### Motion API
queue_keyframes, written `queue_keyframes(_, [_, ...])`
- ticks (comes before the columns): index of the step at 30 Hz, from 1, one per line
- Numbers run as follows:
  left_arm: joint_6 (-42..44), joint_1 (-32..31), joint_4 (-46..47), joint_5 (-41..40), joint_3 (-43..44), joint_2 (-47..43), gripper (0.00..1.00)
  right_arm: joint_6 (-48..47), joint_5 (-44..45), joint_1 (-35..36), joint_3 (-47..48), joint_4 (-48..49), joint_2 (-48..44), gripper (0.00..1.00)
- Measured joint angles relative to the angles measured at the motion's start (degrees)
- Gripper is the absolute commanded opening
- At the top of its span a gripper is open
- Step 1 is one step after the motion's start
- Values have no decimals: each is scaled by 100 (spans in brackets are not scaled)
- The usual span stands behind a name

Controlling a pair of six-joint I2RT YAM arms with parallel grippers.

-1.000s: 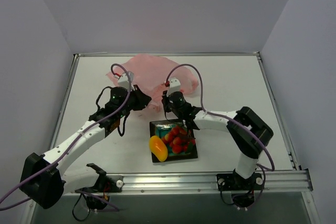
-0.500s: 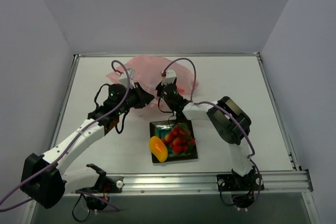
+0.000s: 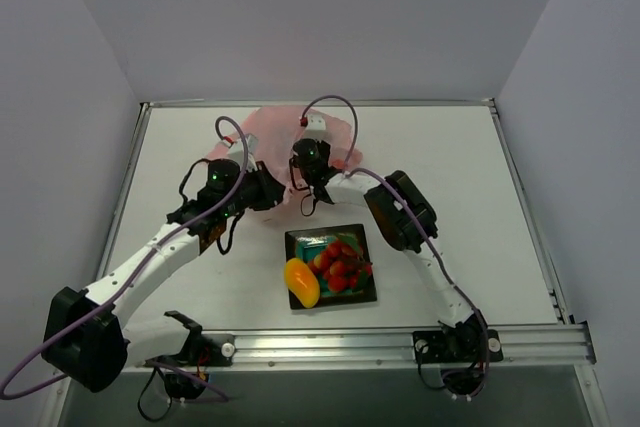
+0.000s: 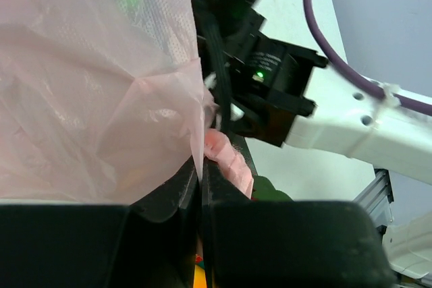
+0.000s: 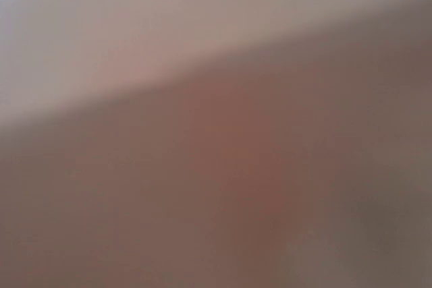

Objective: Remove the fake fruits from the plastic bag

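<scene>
The pink plastic bag (image 3: 272, 127) lies at the far middle of the table, and it fills the left of the left wrist view (image 4: 101, 85). My left gripper (image 3: 272, 192) (image 4: 201, 166) is shut on the bag's near edge, a fold of film pinched between its jaws. My right gripper (image 3: 296, 147) (image 4: 226, 99) sits right beside it at the bag's edge. The right wrist view is only a pink-brown blur, so its jaws do not show. A cluster of red strawberry-like fake fruits (image 3: 340, 262) lies in the teal dish (image 3: 366, 294). A yellow-orange mango (image 3: 302, 283) rests on the dish's left rim.
White walls enclose the table on the left, back and right. A metal rail (image 3: 400, 342) runs along the near edge, with both arm bases on it. Purple cables (image 3: 335, 105) loop above the two wrists.
My right arm has swung from above the dish back and to the left, up to the bag's edge beside my left gripper. The left gripper has kept its hold.
</scene>
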Motion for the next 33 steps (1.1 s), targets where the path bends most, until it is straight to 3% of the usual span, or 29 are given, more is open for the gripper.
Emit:
queue_keyframes(7, [35, 142, -122, 24, -2, 11, 2, 417, 28, -142, 1143, -612, 820, 98])
queue_keyframes(10, [35, 199, -118, 50, -13, 11, 2, 629, 24, -251, 1388, -798, 885, 88])
queue_keyframes(15, [35, 260, -101, 79, -225, 7, 2, 887, -201, -461, 2070, -837, 1276, 58])
queue_keyframes(17, [33, 278, -109, 98, -326, 9, 2, 1003, -343, -533, 2177, -756, 1370, 36])
queue_keyframes(19, [33, 308, -125, 122, -378, 9, 2, 1071, -452, -597, 2133, -643, 1379, 30])
queue_keyframes(20, [33, 326, -136, 131, -378, 9, 2, 1078, -494, -623, 1941, -446, 1322, 24])
queue_keyframes(22, [35, 352, -133, 144, -378, 9, 2, 1115, -619, -686, 1419, 4, 1119, 22])
queue_keyframes(33, [-26, 396, 103, 155, -378, 240, 2, 1021, -1843, -837, -1982, 1248, -1021, 19])
